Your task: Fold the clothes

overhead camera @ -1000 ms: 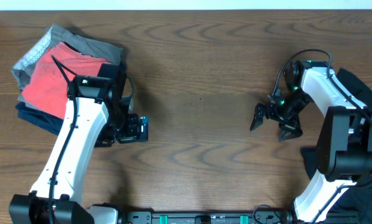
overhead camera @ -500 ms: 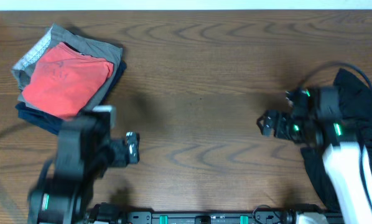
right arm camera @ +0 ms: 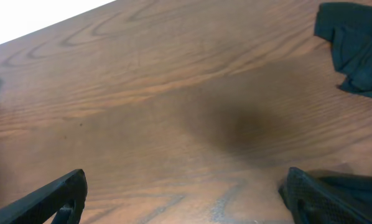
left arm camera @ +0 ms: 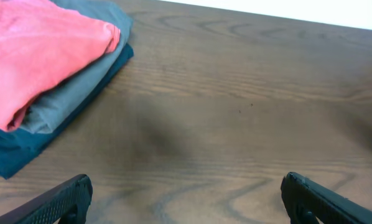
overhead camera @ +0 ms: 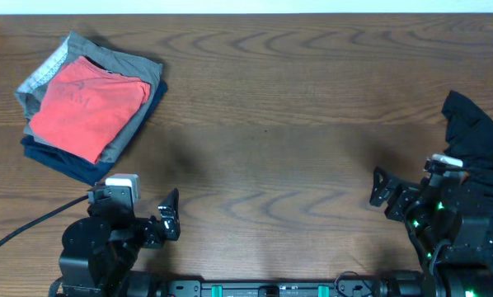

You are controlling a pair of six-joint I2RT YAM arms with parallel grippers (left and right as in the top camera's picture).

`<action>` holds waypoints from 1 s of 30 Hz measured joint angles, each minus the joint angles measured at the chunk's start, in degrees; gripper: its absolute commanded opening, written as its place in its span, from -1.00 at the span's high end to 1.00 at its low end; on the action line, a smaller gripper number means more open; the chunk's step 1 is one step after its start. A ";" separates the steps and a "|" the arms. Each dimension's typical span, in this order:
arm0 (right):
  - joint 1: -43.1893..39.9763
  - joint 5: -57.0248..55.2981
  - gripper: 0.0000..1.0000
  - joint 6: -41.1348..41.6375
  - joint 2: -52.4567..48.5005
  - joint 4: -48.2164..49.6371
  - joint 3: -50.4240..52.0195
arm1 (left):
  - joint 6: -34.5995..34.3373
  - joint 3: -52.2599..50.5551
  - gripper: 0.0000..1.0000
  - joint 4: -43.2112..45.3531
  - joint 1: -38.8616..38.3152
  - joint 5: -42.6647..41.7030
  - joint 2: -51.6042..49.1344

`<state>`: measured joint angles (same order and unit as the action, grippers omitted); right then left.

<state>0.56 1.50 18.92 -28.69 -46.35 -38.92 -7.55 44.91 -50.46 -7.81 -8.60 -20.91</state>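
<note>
Overhead: black garment [overhead camera: 477, 136] cut off at right edge; left tool [overhead camera: 167, 219], right tool [overhead camera: 383, 193] both spread, empty.

Four garments, two tools, one desk.
Three garments are folded: one coral-red shirt [overhead camera: 86, 107], one grey garment [overhead camera: 129, 68] and one navy garment [overhead camera: 67, 163]. A fourth, one black garment [overhead camera: 476, 132], is unfolded. The two tools are the left tool [left arm camera: 186, 190] and the right tool [right arm camera: 185, 183]. One desk [overhead camera: 271, 124] carries everything.
</note>
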 measured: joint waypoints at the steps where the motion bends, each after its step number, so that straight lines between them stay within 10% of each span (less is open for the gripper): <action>1: 0.00 -0.07 -0.98 0.00 -0.02 -0.39 0.00 | 0.00 -0.02 -0.96 -0.07 0.00 0.00 0.00; 20: 0.28 -1.42 -0.99 0.09 1.73 -6.56 0.72 | 0.00 -0.02 -0.96 -0.11 0.00 0.00 0.02; 30: 0.87 -0.72 -0.99 -4.15 18.36 7.65 10.54 | 0.00 -0.07 -0.96 -0.13 0.00 0.00 0.02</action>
<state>1.43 0.78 14.76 -10.33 -38.70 -28.38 -7.55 44.84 -50.59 -7.81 -8.60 -20.88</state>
